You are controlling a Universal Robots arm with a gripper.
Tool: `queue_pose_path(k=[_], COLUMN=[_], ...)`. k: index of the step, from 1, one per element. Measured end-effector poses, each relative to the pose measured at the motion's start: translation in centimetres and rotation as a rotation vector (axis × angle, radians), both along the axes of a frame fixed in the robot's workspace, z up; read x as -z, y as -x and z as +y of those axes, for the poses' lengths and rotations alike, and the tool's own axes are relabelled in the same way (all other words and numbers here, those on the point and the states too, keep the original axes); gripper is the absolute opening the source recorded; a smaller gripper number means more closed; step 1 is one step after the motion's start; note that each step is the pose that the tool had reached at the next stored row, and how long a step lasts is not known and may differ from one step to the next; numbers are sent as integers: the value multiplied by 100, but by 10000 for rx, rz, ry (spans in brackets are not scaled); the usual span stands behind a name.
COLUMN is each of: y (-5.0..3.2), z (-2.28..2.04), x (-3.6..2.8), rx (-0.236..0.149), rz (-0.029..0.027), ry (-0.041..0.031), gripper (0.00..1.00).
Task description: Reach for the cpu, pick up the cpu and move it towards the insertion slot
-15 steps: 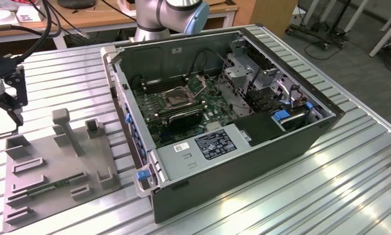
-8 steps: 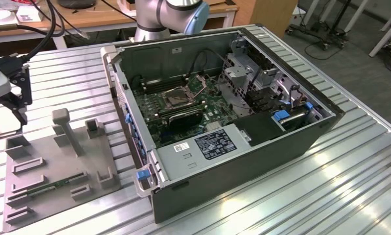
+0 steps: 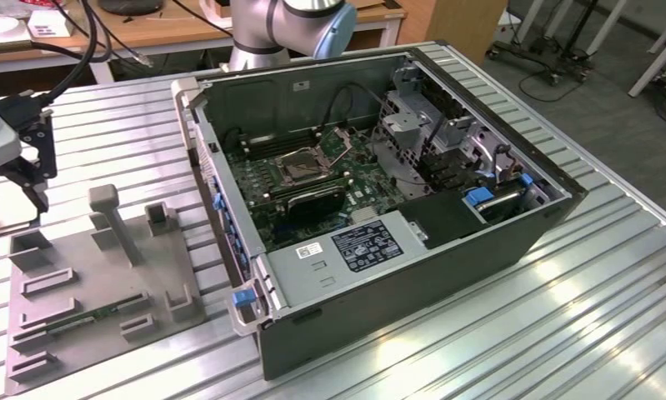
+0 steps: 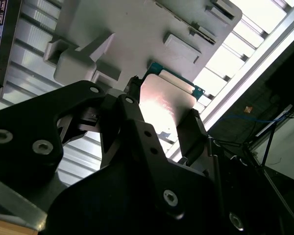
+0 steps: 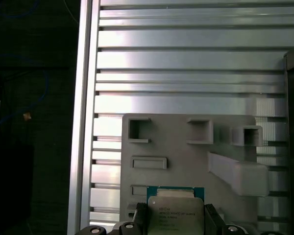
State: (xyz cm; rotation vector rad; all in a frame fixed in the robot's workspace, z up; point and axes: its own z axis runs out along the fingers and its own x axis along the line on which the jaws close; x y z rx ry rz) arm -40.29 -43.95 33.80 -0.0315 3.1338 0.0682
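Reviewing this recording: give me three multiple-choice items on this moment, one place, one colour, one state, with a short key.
1. Where is the silvery square cpu? A) between the gripper's black fingers, by the grey plastic fixture plate; B) on the floor; C) in a person's hand.
2. The motherboard's colour? A) red; B) green; C) white.
3. The black computer case is: A) closed; B) upside down; C) open-sided.
Key: A, both wrist views show fingers flanking the chip; B, the exterior view shows a green board; C, its inside is exposed.
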Motion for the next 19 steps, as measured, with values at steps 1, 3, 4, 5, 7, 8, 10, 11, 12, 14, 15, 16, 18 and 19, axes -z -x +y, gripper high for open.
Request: queue_pose_path(k=[1, 3, 4, 5, 7, 8, 10, 11, 12, 14, 15, 16, 18, 19], y=[-5, -17, -24, -31, -46, -54, -70, -77, -83, -94, -97, -98, -100, -100], z=[0, 0, 0, 0, 0, 0, 0, 0, 0, 0, 0, 0, 0, 0], x=[0, 0, 0, 0, 1, 0, 1, 1, 1, 1, 1, 2, 1, 1], rx=[0, 1, 0, 1, 1, 1, 1, 1, 1, 1, 2, 2, 1, 1], rz=[0, 0, 0, 0, 0, 0, 0, 0, 0, -1, -1, -1, 0, 0], ry=[0, 0, 0, 0, 0, 0, 0, 0, 0, -1, -1, -1, 0, 0], gripper=[54, 54, 54, 54, 54, 54, 54, 54, 54, 54, 54, 54, 54, 54])
